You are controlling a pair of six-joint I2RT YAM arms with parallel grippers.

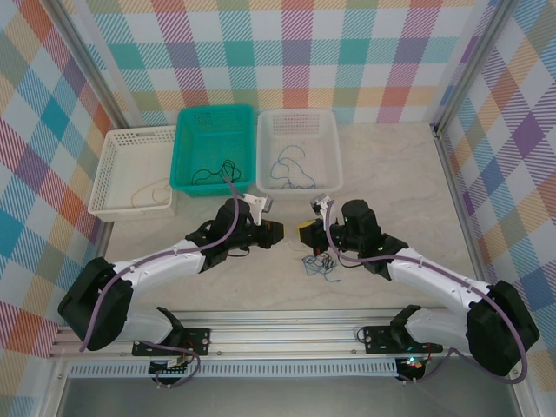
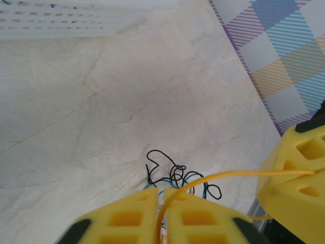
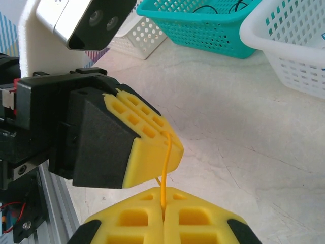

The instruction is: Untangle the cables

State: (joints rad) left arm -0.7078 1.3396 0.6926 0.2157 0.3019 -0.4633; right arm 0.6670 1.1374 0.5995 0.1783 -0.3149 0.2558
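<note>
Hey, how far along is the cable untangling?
Done: loose cables lie in the teal plastic basket, left white basket and right white basket. In hand: left gripper and right gripper shut on one thin yellow wire. Left: black-and-blue wire clump on the table.

The right gripper (image 3: 163,204), its yellow ribbed pads pressed together, pinches a thin yellow cable (image 3: 165,173) that runs straight up into the closed left gripper (image 3: 161,142). Beyond, on the pale marbled counter (image 3: 238,127), stand a teal plastic basket (image 3: 213,30) and a white lattice basket (image 3: 289,51).
</note>
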